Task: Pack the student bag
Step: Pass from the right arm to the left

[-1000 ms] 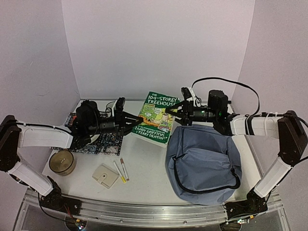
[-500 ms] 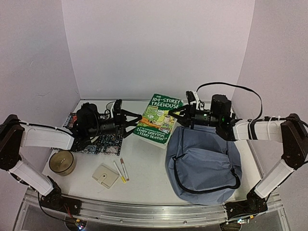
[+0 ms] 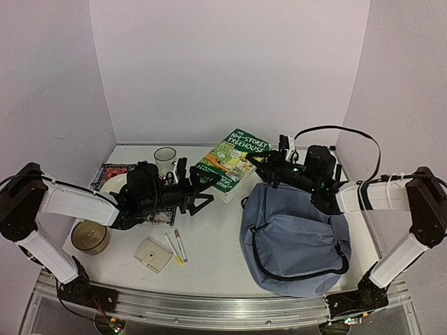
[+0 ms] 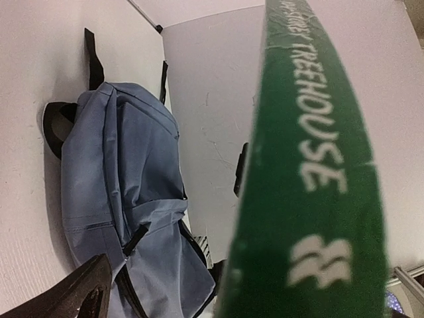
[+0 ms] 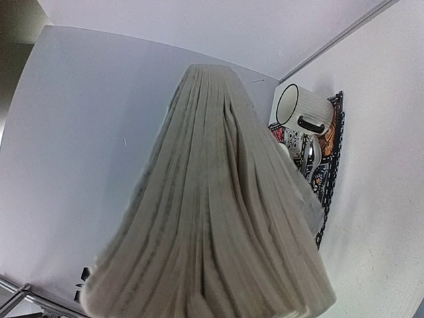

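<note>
Right wrist view: the book's (image 5: 212, 218) page block fills the middle of the frame, and that arm's own fingers are hidden behind it. From above, the right gripper (image 3: 253, 162) meets the book's right edge, jaws clamped on it. Book tilted, green cover up. Cannot tell whether its lower edge touches the table (image 3: 216, 230).

Left wrist view: green spine close and blurred, title cut off at the top. One dark finger (image 4: 73, 297) at bottom left, apart from the book; the other is hidden. Left gripper (image 3: 202, 192) sits at the book's near-left corner, jaws wide.

Bag (image 3: 297, 234) lies slumped on the right side of the table, just nearer than the book, its far edge under the right arm. Black zip line shows; cannot tell if it is open.

Mat (image 3: 112, 172) partly covered by the left arm. Mug (image 3: 165, 156) upright beyond that arm. Jar (image 3: 89, 236), wallet (image 3: 152, 255) and two pens (image 3: 176, 246) near the front left, apart from each other.

Table white. Walls (image 3: 223, 63) pale lilac, plain, on three sides.
</note>
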{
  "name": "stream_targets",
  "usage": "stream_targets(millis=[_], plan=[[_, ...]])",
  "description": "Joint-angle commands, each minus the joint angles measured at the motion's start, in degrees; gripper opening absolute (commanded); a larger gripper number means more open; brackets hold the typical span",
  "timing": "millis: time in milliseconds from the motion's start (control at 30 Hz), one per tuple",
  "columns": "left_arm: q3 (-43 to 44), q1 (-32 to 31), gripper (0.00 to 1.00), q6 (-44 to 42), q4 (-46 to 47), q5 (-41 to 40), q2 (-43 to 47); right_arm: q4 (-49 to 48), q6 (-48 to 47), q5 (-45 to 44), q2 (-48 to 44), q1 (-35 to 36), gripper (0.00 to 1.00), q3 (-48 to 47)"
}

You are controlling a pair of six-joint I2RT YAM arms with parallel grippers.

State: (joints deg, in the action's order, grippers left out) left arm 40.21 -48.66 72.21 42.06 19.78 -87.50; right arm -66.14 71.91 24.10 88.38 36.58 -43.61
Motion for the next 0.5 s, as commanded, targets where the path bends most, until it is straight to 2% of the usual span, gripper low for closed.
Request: stream_targets(millis=[0, 133, 467], plan=[[4.08, -1.44, 0.97, 1.26, 4.12, -3.93, -1.0, -13.18, 1.63, -5.74, -1.98, 1.9, 0.0, -0.83], [4.18, -1.71, 0.86, 1.3, 6.06, -5.79, -0.76, -13.56, 1.48, -6.93, -1.28, 2.81, 0.0, -0.92], [3.24, -1.92, 0.47, 5.41, 11.19, -4.6, 0.0, -14.47, 1.59, -11.33, 0.31, 4.02, 0.0, 0.17]])
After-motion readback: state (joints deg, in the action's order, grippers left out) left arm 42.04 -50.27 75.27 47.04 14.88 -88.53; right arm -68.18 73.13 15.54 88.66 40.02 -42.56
